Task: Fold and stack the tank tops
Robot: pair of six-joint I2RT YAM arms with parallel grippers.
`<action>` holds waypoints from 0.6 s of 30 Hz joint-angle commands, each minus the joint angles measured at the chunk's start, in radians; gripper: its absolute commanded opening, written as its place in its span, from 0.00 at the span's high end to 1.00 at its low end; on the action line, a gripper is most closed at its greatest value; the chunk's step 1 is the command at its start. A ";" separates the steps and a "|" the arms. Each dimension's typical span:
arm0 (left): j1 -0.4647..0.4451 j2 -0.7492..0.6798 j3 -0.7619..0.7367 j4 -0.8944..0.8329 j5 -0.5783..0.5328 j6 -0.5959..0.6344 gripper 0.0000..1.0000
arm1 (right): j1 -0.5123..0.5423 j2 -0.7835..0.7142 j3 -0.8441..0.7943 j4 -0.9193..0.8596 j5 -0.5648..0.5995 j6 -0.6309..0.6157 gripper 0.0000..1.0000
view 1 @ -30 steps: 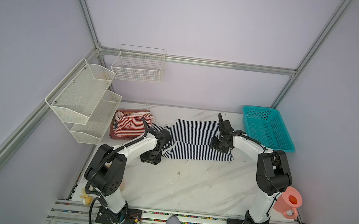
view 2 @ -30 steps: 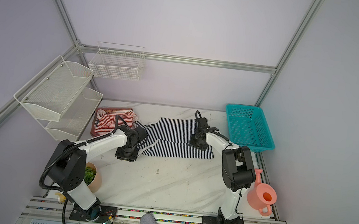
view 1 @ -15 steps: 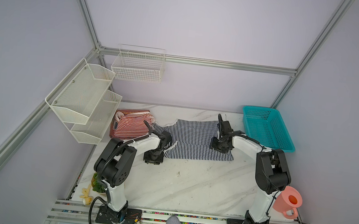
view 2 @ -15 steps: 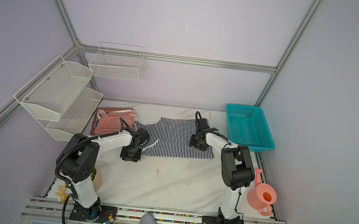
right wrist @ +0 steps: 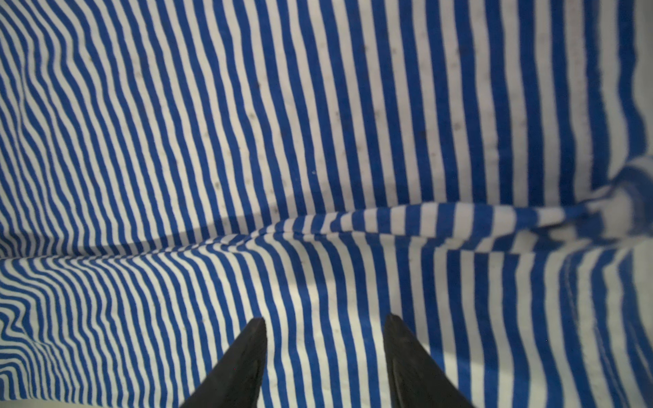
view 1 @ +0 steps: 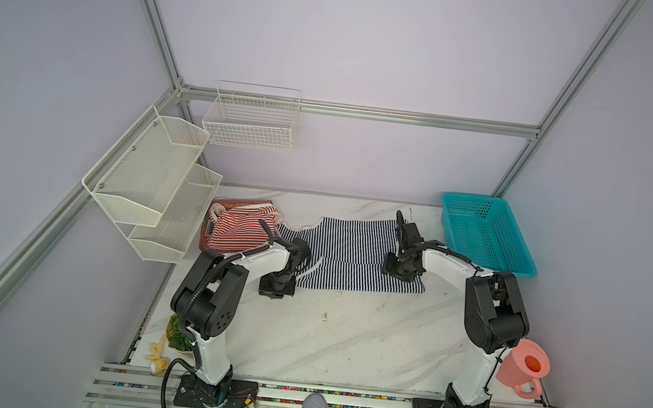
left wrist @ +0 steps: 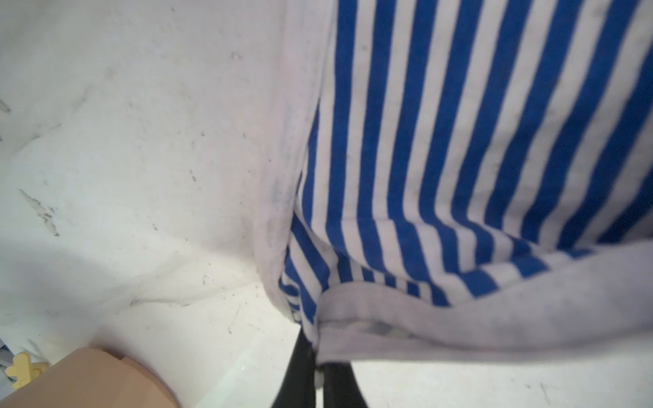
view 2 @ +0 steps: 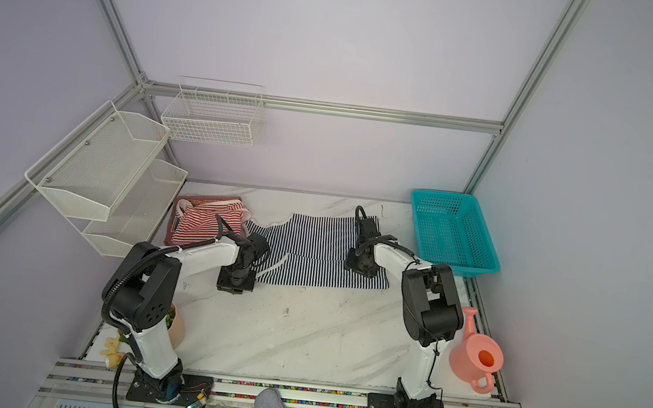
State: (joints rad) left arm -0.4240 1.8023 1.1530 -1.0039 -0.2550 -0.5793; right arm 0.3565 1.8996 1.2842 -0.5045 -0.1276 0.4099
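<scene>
The navy-and-white striped tank top (view 1: pixel 352 254) (view 2: pixel 319 250) lies spread flat in the middle of the marble table in both top views. My left gripper (view 1: pixel 276 289) (view 2: pixel 235 284) points down at its near left corner. In the left wrist view that gripper (left wrist: pixel 317 356) is shut on the top's white trim (left wrist: pixel 459 318), which is bunched over the fingertips. My right gripper (view 1: pixel 396 270) (right wrist: pixel 325 318) hovers open over the top's right side, with only striped cloth below. The red-and-white striped tank top (view 1: pixel 241 224) (view 2: pixel 205 220) lies crumpled at the back left.
A rust-red garment (view 1: pixel 232 205) lies under the red-striped top. A teal basket (view 1: pixel 488 236) stands at the back right and a pink watering can (view 1: pixel 523 368) at the front right. White mesh shelves (view 1: pixel 150 189) hang on the left wall. A potted plant (view 1: pixel 178 336) sits near the left arm's base.
My left gripper has come down at the navy top's near left corner and shut on its white trim. The right gripper has stayed where it was, open.
</scene>
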 commanded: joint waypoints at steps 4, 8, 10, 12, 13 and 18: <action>0.012 -0.041 0.082 -0.103 -0.079 0.075 0.99 | 0.002 0.019 -0.038 0.003 0.023 -0.014 0.43; 0.015 -0.033 0.122 -0.144 -0.108 0.109 0.98 | 0.003 0.038 -0.051 0.003 0.037 -0.020 0.44; 0.020 -0.022 0.153 -0.164 -0.123 0.127 0.96 | 0.003 0.049 -0.056 0.005 0.042 -0.023 0.44; 0.025 -0.010 0.189 -0.178 -0.131 0.148 0.96 | 0.003 0.057 -0.058 0.004 0.049 -0.025 0.43; 0.029 -0.001 0.209 -0.185 -0.134 0.162 0.96 | 0.003 0.062 -0.060 0.003 0.052 -0.026 0.44; 0.052 0.056 0.289 -0.221 -0.151 0.229 0.92 | 0.004 0.067 -0.074 0.000 0.060 -0.028 0.44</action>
State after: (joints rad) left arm -0.3901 1.8267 1.3518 -1.1770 -0.3687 -0.4133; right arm 0.3565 1.9099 1.2522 -0.4850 -0.0925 0.3916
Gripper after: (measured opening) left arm 0.078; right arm 0.564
